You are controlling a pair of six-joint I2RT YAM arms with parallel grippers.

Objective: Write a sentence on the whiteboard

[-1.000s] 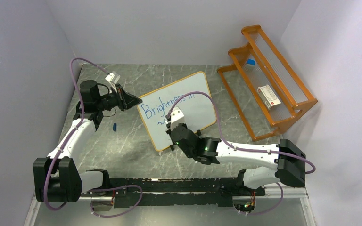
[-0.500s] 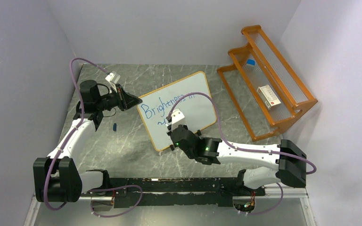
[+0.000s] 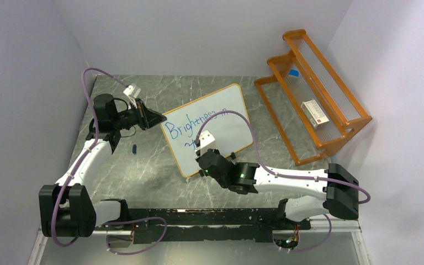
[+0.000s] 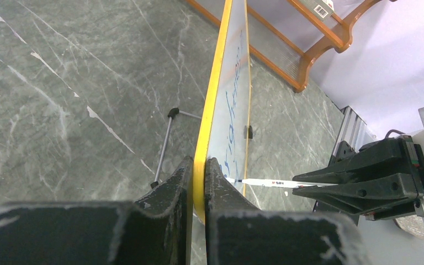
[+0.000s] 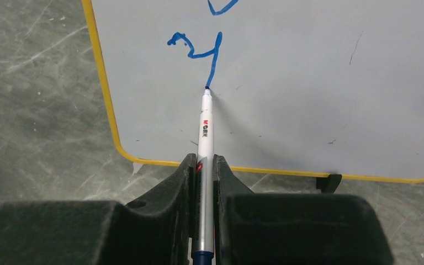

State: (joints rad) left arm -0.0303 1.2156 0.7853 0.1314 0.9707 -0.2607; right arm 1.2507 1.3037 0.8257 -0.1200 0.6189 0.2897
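One orange rack (image 3: 311,90) near whiteboard (image 3: 227,130)

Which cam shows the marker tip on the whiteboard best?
Right wrist: the white-barrelled blue marker runs straight out of the right gripper, tip on the orange-framed white whiteboard at the end of a blue stroke. Left wrist shows it side-on, tip meeting the board edge-on. Top external: hidden under the right arm.

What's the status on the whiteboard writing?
Left gripper shut on whiteboard edge. Right gripper shut on marker, tip on whiteboard. Sentence: first line written, second barely begun. Nothing blocking.
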